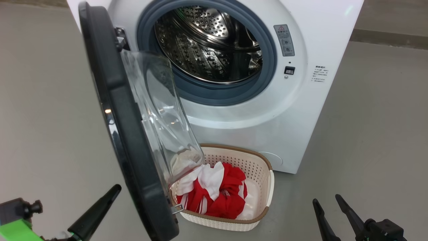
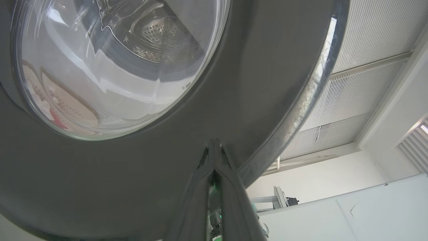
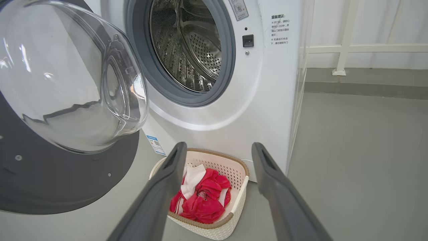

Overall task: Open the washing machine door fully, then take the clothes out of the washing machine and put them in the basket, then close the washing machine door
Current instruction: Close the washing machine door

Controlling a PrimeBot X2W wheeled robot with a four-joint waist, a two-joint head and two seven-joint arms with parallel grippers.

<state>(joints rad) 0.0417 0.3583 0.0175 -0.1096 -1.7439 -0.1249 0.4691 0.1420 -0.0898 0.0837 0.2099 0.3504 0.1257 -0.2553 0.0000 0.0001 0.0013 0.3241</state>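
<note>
Pinched closed at lower left, the left gripper [image 2: 214, 147] sits just left of the washing machine door [image 1: 133, 160]; the right gripper [image 3: 219, 149] is spread wide.

Grey floor [image 1: 374, 134]; white wall [image 3: 367, 26]; slatted ceiling [image 2: 361, 40].

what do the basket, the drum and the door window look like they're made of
Basket: probably matte cream plastic, moulded with rows of small holes, brown woven-look rim. Drum: looks like polished steel, shiny glints and punched holes. Door window: clear glass or hard plastic, see-through with sharp highlights.
</note>
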